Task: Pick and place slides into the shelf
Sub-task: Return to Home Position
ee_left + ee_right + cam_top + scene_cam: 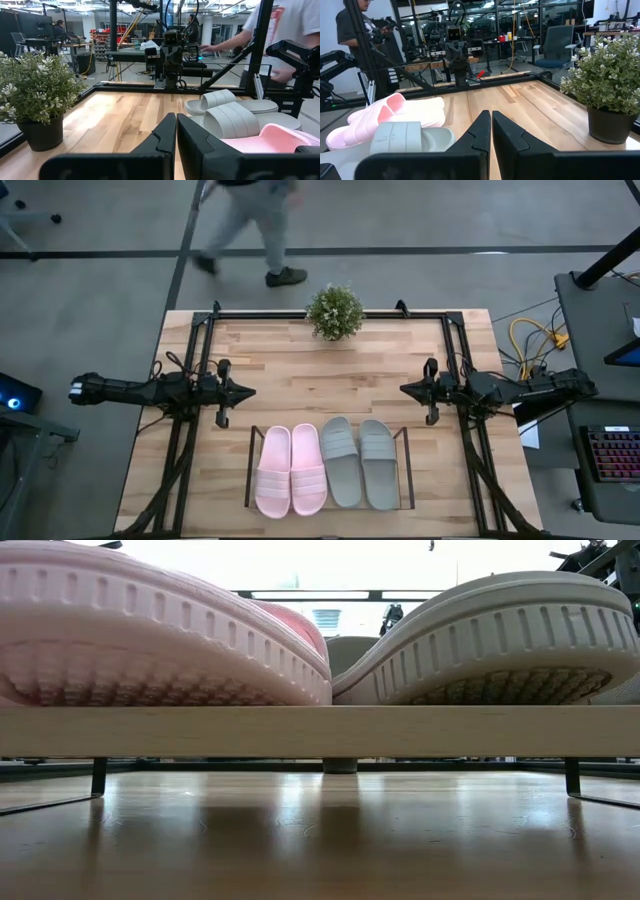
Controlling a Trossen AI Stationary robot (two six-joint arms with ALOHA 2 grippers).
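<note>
All the slides sit side by side in the shelf (pixel 249 467) near the table's near edge: the light pink pair (pixel 290 470) on the left, the grey pair (pixel 360 462) on the right, soles down on its wood base (pixel 320 730). In the low view a pink sole (pixel 150 640) and a grey sole (pixel 500 645) rest on that base. My left gripper (pixel 250 392) hovers at the table's left side, shut and empty, fingertips (pixel 176 131) together. My right gripper (pixel 404 389) hovers at the right side, shut and empty, fingertips (pixel 491 127) closed.
A potted plant (pixel 335 311) stands at the middle of the table's far edge. A black metal frame (pixel 205 340) borders the table's left, right and far sides. Bare wood lies between the two grippers. A person (pixel 255 230) walks beyond the far edge.
</note>
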